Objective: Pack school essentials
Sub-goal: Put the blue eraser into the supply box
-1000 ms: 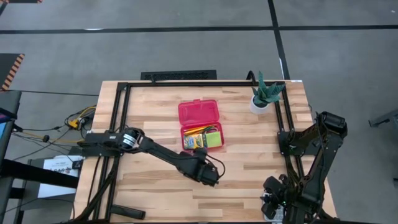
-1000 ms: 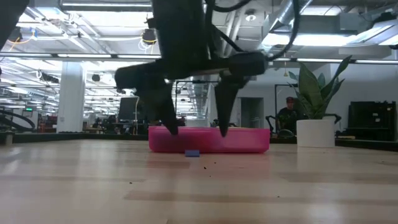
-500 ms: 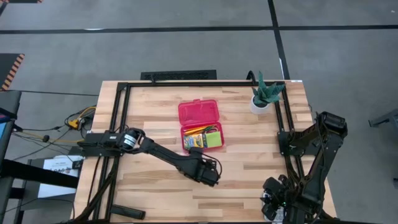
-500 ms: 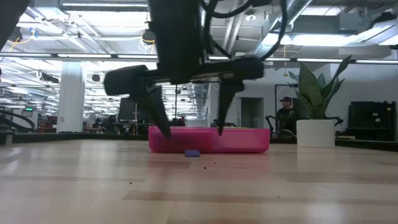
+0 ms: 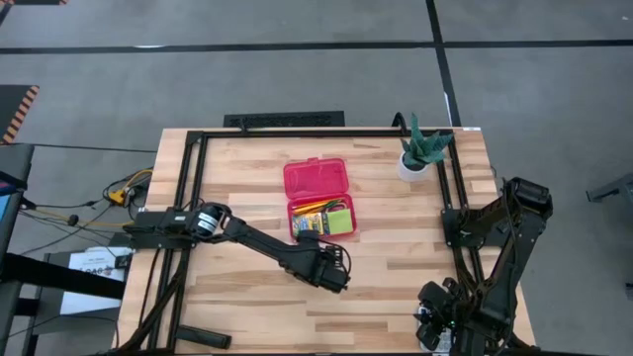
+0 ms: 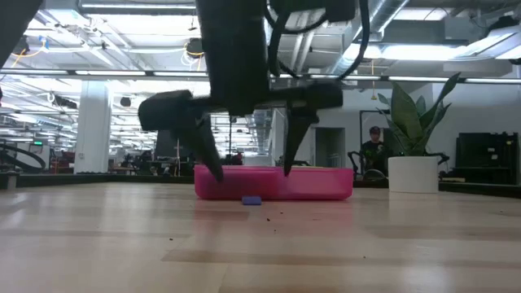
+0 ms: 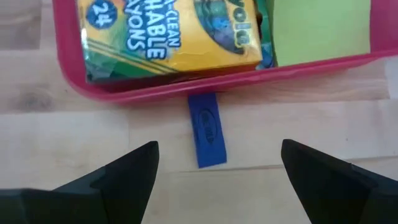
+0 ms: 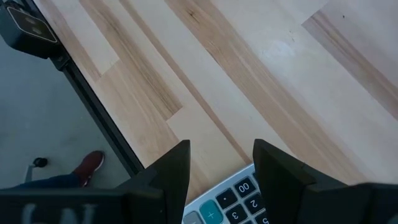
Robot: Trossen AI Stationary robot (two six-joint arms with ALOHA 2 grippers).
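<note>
The left end effector [image 6: 248, 167] hung just above the table [image 5: 396, 267], fingers spread wide, on the near side of the open pink case [image 5: 316, 180]. A small blue eraser [image 7: 207, 129] lay flat on the table between the spread fingers, just beside the case's near wall and outside it. Inside the case sat the yellow crayon box [image 7: 171, 37] and, to its right, the lime sticky-note pad [image 7: 320, 28]. The right end effector [image 8: 217, 165] rested at the table's near right corner, fingers slightly parted, apparently over a grey calculator [image 8: 230, 202]. A potted plant [image 5: 420, 148] stood at the far right.
</note>
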